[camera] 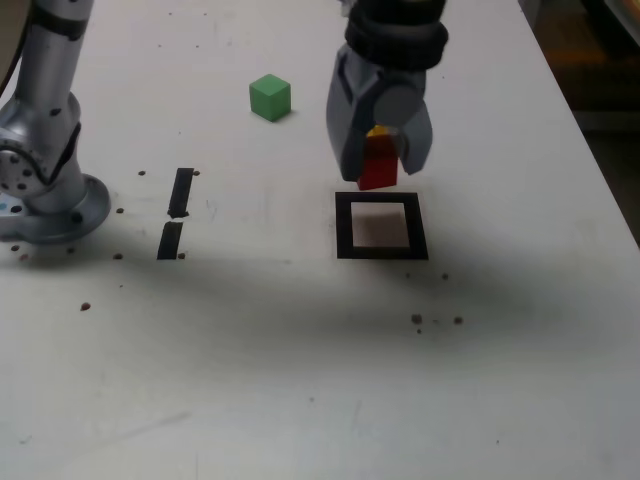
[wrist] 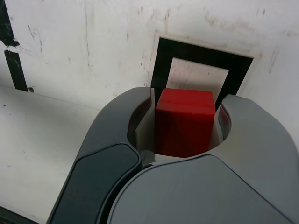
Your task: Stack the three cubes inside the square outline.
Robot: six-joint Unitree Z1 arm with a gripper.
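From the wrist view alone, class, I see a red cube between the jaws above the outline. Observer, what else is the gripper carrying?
Observer: Nothing else. In the exterior view, a yellow cube shows behind the red cube, through the gap between the fingers.
Operator: Where is the third cube?
Observer: The green cube rests on the table, toward the exterior view's left of the gripper.
Operator: Has the red cube landed?
Observer: It hangs just behind the square outline, apparently not yet set down inside it.

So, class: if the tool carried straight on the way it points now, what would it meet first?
Probably the square outline on the table. The tool, shut on the red cube, points down with the outline just beyond the cube; exact alignment is unclear.
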